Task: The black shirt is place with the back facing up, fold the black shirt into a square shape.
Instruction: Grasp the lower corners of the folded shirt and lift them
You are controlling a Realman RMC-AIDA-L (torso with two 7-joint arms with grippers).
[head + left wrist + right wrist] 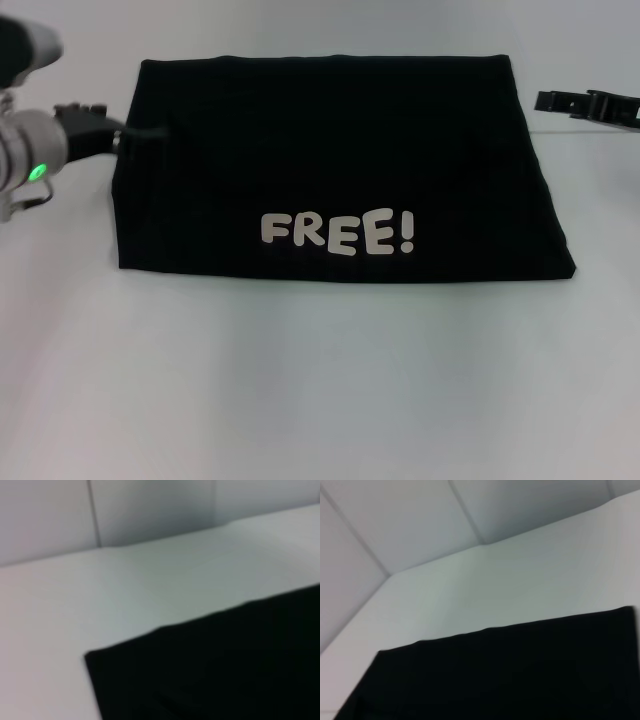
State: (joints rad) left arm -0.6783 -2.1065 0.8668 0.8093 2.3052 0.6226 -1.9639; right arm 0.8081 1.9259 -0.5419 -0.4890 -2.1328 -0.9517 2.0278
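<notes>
White table [320, 400] carries the black shirt [330, 160], folded to a wide rectangle with the "FREE!" print [337, 234] up, near the front edge. Left arm comes in low from the left, its wrist light green; the left gripper [122, 132] lies level, tips at the shirt's left edge near the far corner, and whether the fingers pinch the cloth I cannot tell. Right gripper [560, 101] lies level, just off the shirt's far right corner, not touching; finger state unclear.

Silver-grey left arm [22, 145], green light; black grippers, left [118, 130], right [560, 101]
</notes>
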